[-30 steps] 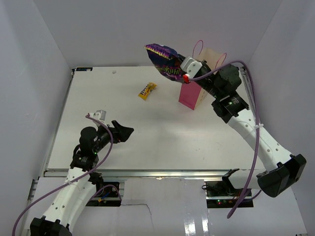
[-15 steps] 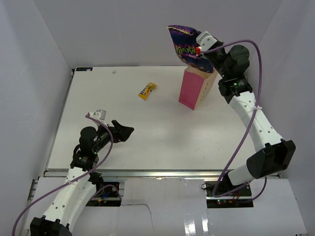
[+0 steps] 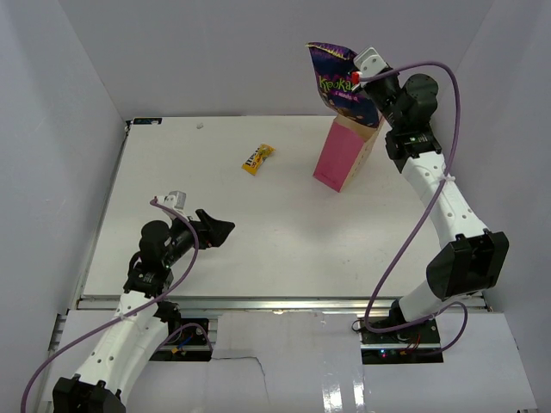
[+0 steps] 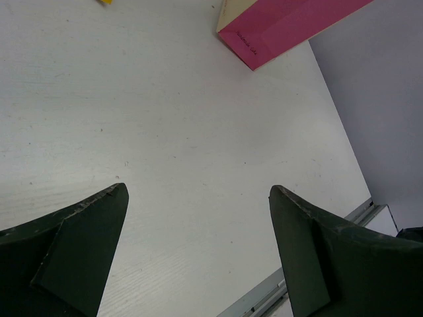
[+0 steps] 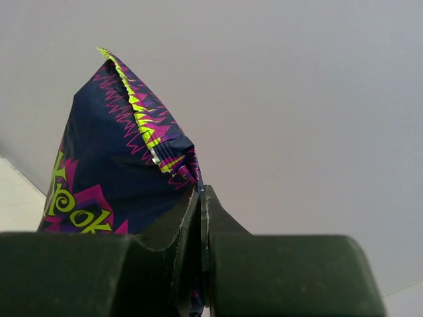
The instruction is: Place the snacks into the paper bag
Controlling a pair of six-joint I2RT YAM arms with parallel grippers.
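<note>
My right gripper (image 3: 362, 86) is shut on the edge of the dark blue-purple crinkly snack bag (image 3: 343, 82) and holds it upright above the open top of the pink paper bag (image 3: 342, 155). In the right wrist view the snack bag (image 5: 112, 178) is pinched between my closed fingers (image 5: 201, 218). A yellow candy packet (image 3: 257, 158) lies on the table left of the paper bag. My left gripper (image 3: 222, 229) is open and empty low over the table's near left part. The paper bag's base (image 4: 284, 30) shows in the left wrist view. No brown bars are visible.
White walls enclose the white table (image 3: 215, 206) on three sides. The table's metal front rail (image 3: 275, 303) runs along the near edge. The right arm (image 3: 439, 198) reaches up along the right wall.
My right gripper has carried the snack bag from left of the paper bag back and rightward to above its opening, turning it upright. The left arm has not moved.
</note>
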